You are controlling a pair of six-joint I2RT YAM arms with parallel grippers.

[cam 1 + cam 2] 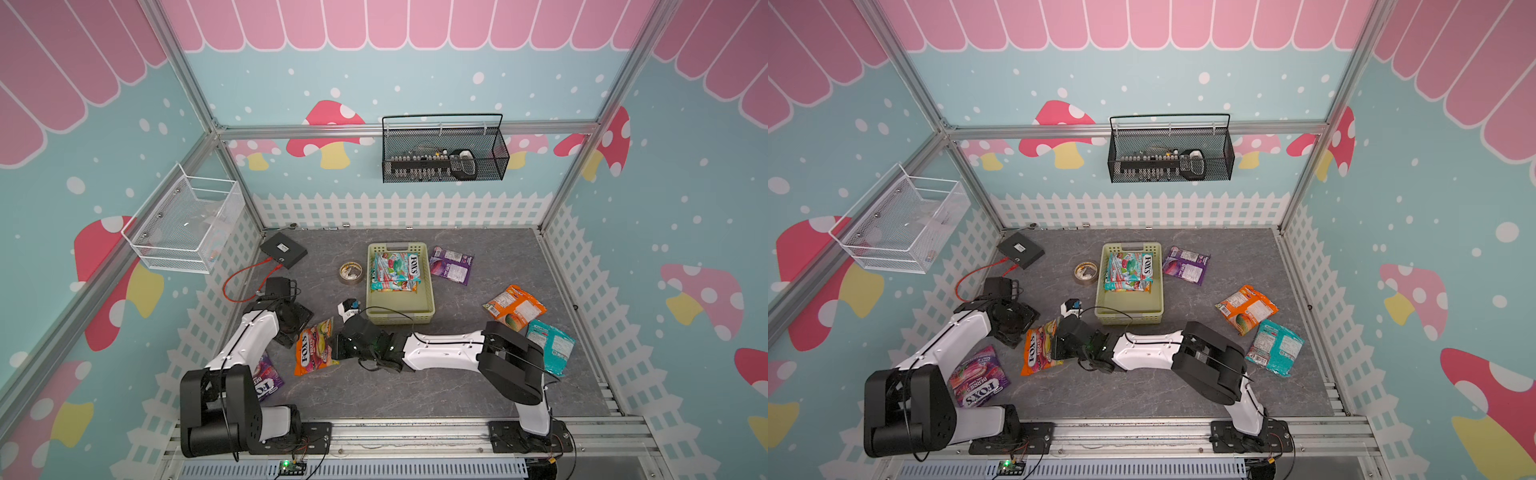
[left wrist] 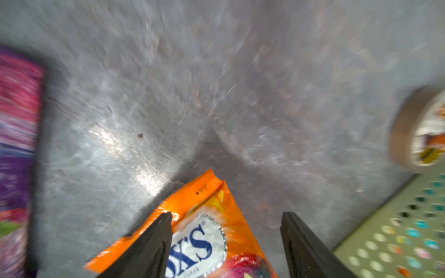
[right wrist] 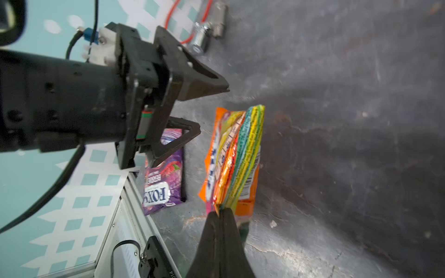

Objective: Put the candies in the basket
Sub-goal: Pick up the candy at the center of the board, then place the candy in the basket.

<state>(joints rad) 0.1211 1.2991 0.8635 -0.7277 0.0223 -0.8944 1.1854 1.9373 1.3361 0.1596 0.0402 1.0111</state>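
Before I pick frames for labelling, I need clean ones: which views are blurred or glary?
Left wrist: motion blur smears the purple candy bag and tape roll, glare patch on the table. Right wrist: orange candy bag sharp, table shadowed. Both top views: sharp, evenly lit.

The grey tabletop [image 1: 415, 395] carries the basket [image 1: 399, 301], a tape roll [image 1: 350, 273], a black box [image 1: 283, 249] and loose candies [image 1: 515, 305].

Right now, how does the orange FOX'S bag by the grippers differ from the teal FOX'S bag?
The orange bag is outside the basket, on the table; the teal bag lies inside it. The orange bag is pinched at one edge by the shut right gripper; the teal bag lies free. Both are printed FOX'S.
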